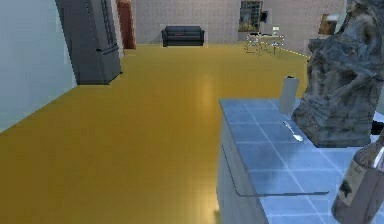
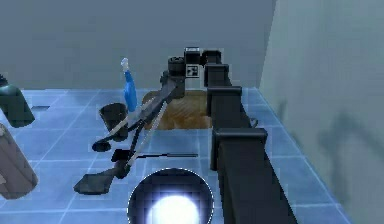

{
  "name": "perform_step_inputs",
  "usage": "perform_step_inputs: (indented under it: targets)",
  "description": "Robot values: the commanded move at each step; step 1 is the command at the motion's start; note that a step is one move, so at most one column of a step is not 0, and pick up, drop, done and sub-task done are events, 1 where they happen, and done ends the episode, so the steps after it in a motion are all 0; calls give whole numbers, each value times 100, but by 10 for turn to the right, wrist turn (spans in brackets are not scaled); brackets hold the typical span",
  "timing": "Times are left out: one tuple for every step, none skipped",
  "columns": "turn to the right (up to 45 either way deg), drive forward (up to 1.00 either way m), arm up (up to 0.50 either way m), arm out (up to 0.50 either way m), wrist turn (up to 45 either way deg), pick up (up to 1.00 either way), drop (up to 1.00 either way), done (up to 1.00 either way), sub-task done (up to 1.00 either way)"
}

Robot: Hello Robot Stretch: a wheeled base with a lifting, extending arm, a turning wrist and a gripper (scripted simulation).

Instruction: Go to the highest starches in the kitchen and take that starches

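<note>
Brown rough-textured slab (image 2: 185, 112) lies flat on the blue-tiled countertop (image 2: 60, 130), at the far end near the grey wall (image 2: 100, 40) and just left of the dark square arm bar (image 2: 235, 140). It could be the starch item, but the shape is too blurry to name it. The gripper (image 2: 140, 122) reaches down-left from the 2 white marker squares (image 2: 190, 62). Its 2 thin fingers run in front of the slab's left edge. Cannot tell whether it holds anything: slab and utensils sit on the counter right at it, touching or apart unclear.

Containers:
- Small dark cup (image 2: 115, 112) stands by the fingers, contents not readable.
- Blue spray bottle (image 2: 124, 78) stands upright behind the cup.
- Round dark pan (image 2: 170, 205) sits at the near edge, its inside a bright glare, contents can't be told.
- Dark spatula (image 2: 95, 182) lies flat just behind the pan.
- Dark green bottle (image 2: 12, 102) and tan-brown bottle (image 2: 12, 165) stand at the arm side view's left, fill level hidden.

The forward view has the blue-tiled countertop on its right, with a grey stone statue (image 1: 345, 85) standing on it. A pale upright cylinder (image 1: 288, 95) is just left of the statue, and a brown glass bottle (image 1: 360, 185) is at the bottom right corner. Farther out are a yellow floor (image 1: 140, 110) and a tall grey fridge (image 1: 90, 40). A dark sofa (image 1: 183, 35) stands against the far wall, with a small table with chairs (image 1: 265, 42) to its right.
</note>
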Motion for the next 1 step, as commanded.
perform_step_inputs:
  targets:
    - [0, 0, 0, 0, 450, 0, 0, 0, 0]
